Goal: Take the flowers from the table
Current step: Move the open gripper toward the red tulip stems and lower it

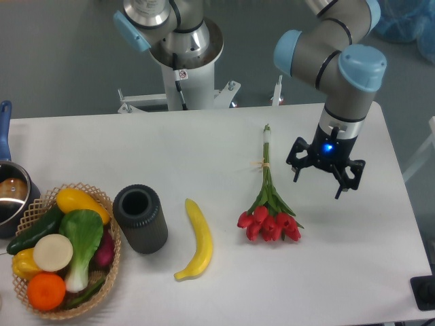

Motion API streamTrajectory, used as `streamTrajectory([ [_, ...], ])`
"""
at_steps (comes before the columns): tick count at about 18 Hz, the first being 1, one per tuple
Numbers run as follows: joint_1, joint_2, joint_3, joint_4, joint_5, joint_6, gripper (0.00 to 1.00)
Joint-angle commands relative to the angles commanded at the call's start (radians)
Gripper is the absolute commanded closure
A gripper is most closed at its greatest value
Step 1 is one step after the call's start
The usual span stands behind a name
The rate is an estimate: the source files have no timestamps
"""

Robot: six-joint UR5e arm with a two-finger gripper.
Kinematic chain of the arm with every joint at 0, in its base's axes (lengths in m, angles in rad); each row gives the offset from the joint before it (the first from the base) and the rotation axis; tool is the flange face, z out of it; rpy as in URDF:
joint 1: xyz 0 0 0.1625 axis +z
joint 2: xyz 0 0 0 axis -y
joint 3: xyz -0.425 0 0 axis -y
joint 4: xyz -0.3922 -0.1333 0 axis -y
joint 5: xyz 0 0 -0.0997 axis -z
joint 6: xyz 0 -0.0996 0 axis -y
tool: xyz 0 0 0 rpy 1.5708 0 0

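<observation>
Claw [318, 181] beside flowers [268, 216], apart.

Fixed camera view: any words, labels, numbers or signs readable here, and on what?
No text can be read.
Small red-and-white sticker on the white robot base column: too small and blurred to read.
Nothing shows on the dark grey cylindrical cup.

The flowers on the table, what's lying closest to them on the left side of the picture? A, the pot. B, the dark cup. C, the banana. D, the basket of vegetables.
C: the banana lies just left of the flowers, with the dark cup farther left beyond it.
</observation>
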Motion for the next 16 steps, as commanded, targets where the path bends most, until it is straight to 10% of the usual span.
streamTrajectory([
  [16, 0.024, 0.003, -0.093, -0.003, -0.003, -0.032, 0.00],
])
